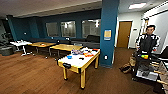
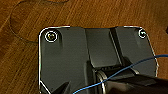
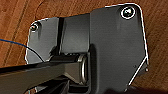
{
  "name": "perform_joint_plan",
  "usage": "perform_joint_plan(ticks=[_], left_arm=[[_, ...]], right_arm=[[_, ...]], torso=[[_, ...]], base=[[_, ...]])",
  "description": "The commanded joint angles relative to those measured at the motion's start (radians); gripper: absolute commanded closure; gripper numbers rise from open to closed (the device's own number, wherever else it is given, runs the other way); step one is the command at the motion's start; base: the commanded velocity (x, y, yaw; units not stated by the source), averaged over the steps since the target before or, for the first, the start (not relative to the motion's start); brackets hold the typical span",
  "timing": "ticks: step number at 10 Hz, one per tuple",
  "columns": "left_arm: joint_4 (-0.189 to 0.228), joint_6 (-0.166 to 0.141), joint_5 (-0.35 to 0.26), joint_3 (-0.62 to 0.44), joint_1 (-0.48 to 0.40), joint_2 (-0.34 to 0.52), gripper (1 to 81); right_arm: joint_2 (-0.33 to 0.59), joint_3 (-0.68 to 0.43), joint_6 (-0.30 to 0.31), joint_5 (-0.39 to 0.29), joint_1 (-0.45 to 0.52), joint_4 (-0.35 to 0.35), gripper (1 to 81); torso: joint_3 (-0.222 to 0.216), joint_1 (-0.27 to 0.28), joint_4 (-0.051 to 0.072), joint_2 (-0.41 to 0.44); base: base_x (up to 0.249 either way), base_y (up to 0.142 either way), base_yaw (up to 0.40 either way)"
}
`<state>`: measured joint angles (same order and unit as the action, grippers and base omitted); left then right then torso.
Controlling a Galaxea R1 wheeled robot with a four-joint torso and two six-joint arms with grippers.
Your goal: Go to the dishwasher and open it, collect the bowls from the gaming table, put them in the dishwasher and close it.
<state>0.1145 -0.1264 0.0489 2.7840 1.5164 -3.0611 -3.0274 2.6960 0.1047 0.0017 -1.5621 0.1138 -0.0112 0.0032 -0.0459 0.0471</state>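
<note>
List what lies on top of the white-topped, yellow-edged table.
On the white-topped, yellow-edged table: a small blue bowl, colourful boxes at the far end, and a small dark item. Anything behind the boxes is hidden.

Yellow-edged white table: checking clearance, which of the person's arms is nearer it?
Right. The person's right arm is on the side toward the yellow-edged white table; the left arm is on the far side.

Head camera overlooks the room; wrist cameras face wooden floor (image 2: 22,62) closely.
</note>
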Motion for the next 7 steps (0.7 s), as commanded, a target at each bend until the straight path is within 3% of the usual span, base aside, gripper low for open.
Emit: perform_joint_plan(ticks=[1,7], left_arm=[[0.007,0.008,-0.046,0.000,-0.054,0.002,1.0],[0.008,0.008,-0.046,0.000,-0.054,0.002,1.0]], right_arm=[[-0.003,-0.009,-0.002,-0.049,0.056,0.009,1.0],[-0.003,-0.009,-0.002,-0.049,0.055,0.010,1.0]], torso=[[0.000,0.000,0.000,0.000],[0.000,0.000,0.000,0.000]], base=[[0.000,0.079,0.000],[0.000,0.079,0.000]])
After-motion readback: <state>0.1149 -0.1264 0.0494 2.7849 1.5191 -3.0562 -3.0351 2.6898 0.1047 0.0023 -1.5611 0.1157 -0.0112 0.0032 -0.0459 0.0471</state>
